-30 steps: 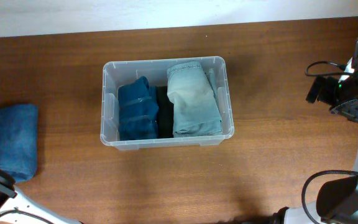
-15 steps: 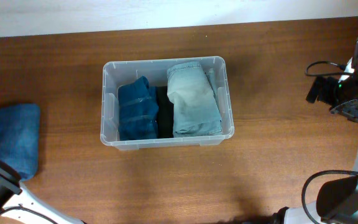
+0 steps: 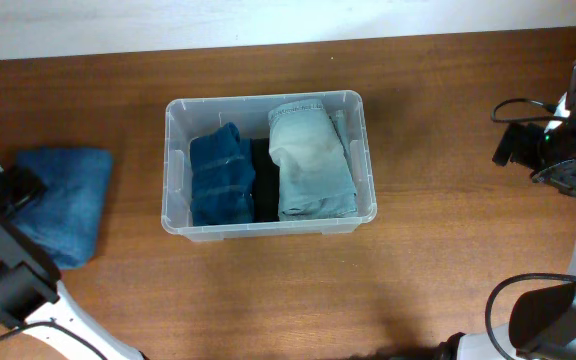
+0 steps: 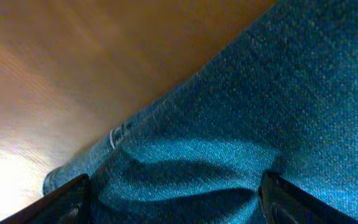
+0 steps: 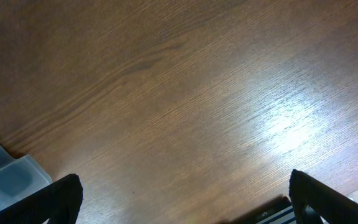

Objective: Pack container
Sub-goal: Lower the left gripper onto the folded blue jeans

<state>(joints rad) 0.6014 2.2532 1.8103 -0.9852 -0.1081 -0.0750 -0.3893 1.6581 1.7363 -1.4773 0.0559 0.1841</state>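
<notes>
Overhead: The container (image 3: 268, 225) sits mid-desk (image 3: 418, 270), long side running left to right. Inside, a dark blue denim fold (image 3: 221, 180) lies on the left and a pale denim fold (image 3: 311, 165) on the right, with a black item (image 3: 265, 185) between them. Folded blue jeans (image 3: 68, 200) lie on the desk well to the left of the container. The left arm (image 3: 3, 275) meets the jeans at their left edge. The right arm (image 3: 568, 140) stands at the desk's right edge, well apart from the container.

Left wrist: The left end effector (image 4: 176, 208) has its fingers (image 4: 67, 199) set wide, with the jeans filling the space between them. The cloth is bunched there and creased, and it is pinched by the fingers. Bare desk shows at upper left.

Right wrist: The right end effector (image 5: 185, 202) is spread wide above bare desk. It holds and touches nothing. A corner of the container shows at lower left, near the left fingertip.
</notes>
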